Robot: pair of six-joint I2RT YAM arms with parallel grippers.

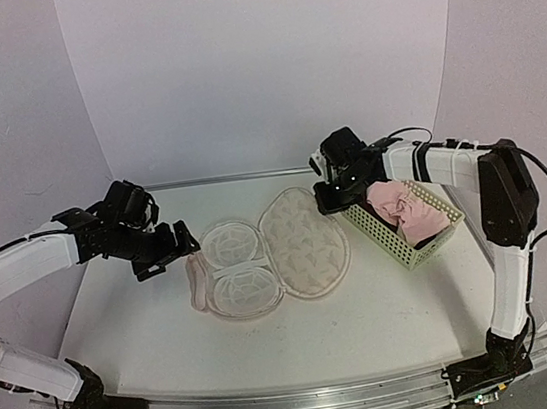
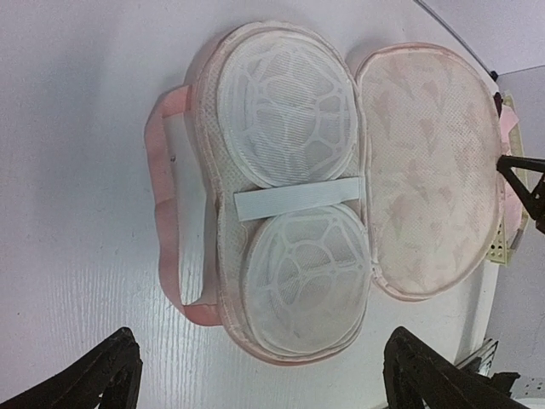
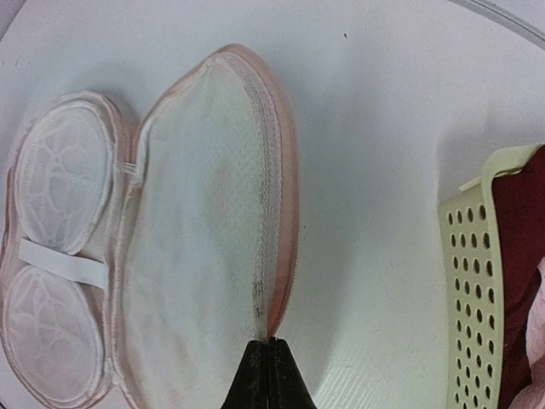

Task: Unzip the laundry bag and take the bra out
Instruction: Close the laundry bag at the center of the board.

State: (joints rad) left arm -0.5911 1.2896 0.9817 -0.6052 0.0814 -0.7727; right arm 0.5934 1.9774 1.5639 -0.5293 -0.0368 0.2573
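Top view: the laundry bag (image 1: 304, 246) lies unzipped and splayed flat between both tools. The left gripper (image 1: 183, 242) hangs just off its cup half and the right gripper (image 1: 331, 200) sits at its lid edge. A basket (image 1: 400, 248) beside the right gripper holds a pink garment (image 1: 405, 209); we judge it the bra, so removal looks done. Left wrist: fingers wide apart, empty; ahead, white mesh cups (image 2: 285, 111), the pink strap and the open lid. Right wrist: fingers pressed together at the lid's rim; whether they pinch it, we cannot tell.
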